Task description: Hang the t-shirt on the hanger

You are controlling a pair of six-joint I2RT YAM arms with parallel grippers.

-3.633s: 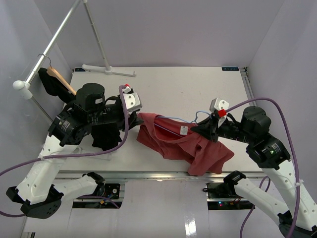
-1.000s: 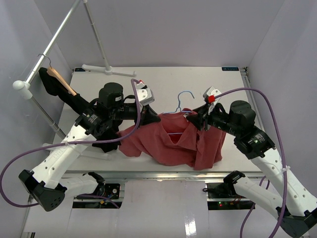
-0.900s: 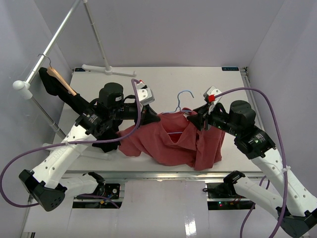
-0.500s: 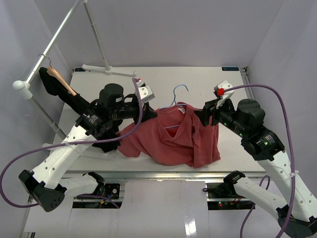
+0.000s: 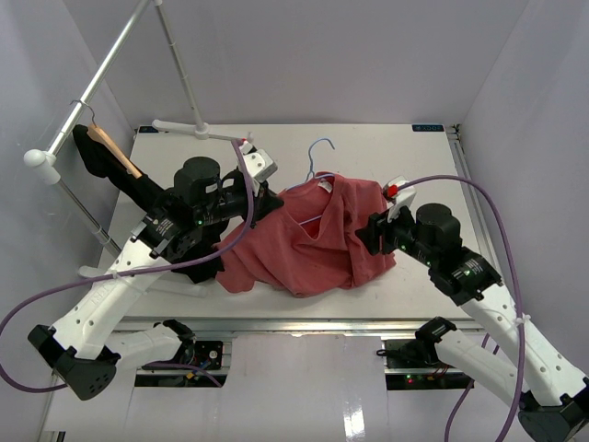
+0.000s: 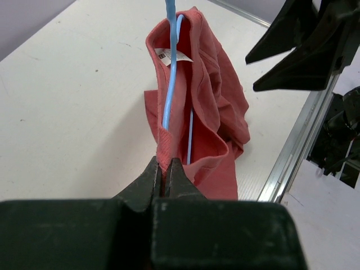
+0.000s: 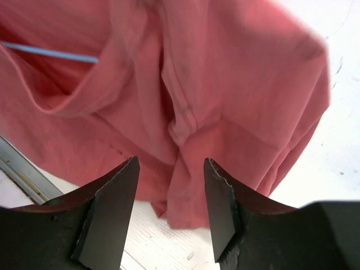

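The salmon-red t-shirt is held up bunched above the white table, draped over the light-blue wire hanger, whose hook pokes out at the far side. My left gripper is shut on the shirt's left edge; in the left wrist view it pinches a fold of the t-shirt with the hanger running away from the jaws. My right gripper is open at the shirt's right side. In the right wrist view it hovers open over the t-shirt, with a bit of the hanger showing.
A white garment rail stands at the back left with a tan wooden hanger carrying a black garment. The rail's white base rests on the table's far edge. The table's metal front edge runs below the shirt.
My right gripper has let go of the shirt and moved down and left, lower over the table. The shirt and hanger have shifted left and away, the hook now further left.
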